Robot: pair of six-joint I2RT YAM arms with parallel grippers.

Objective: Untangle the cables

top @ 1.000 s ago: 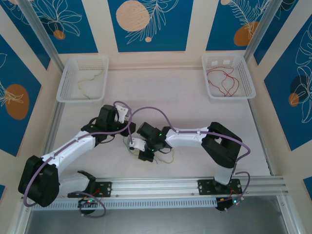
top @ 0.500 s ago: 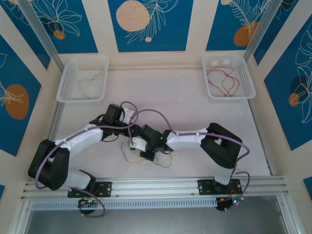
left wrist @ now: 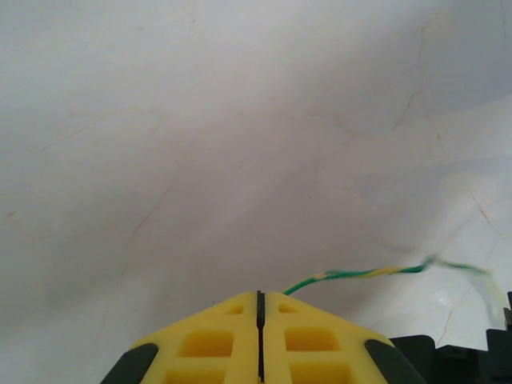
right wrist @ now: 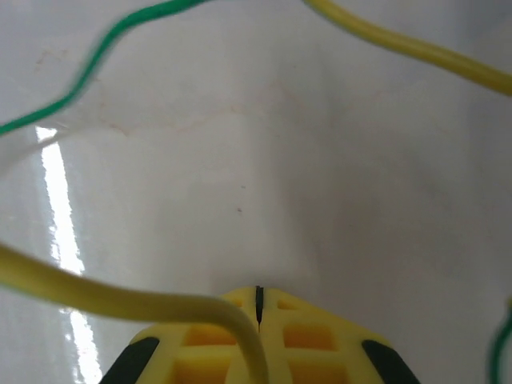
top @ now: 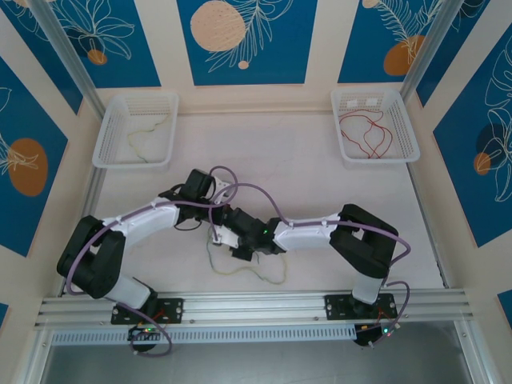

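Observation:
My left gripper (left wrist: 258,294) is shut. A thin green-and-yellow cable (left wrist: 360,274) leaves its tip and runs slack to the right above the white table. My right gripper (right wrist: 258,290) is shut too. A yellow cable (right wrist: 120,298) comes in from the left, bends over its left finger and runs down along the seam. A green cable (right wrist: 88,74) and another yellow strand (right wrist: 400,40) cross above it. From above, the left gripper (top: 216,210) and right gripper (top: 218,239) are close together mid-table. Loose yellowish cable loops (top: 270,279) trail toward the front edge.
A white basket (top: 108,152) at the back left holds a pale yellow-green wire. A white basket (top: 410,148) at the back right holds red wires. An aluminium rail (top: 264,304) runs along the near edge between the arm bases.
The left arm's elbow has swung right and toward the back, its gripper still beside the right one. The bunched cables under the right gripper have been drawn out into wider loops.

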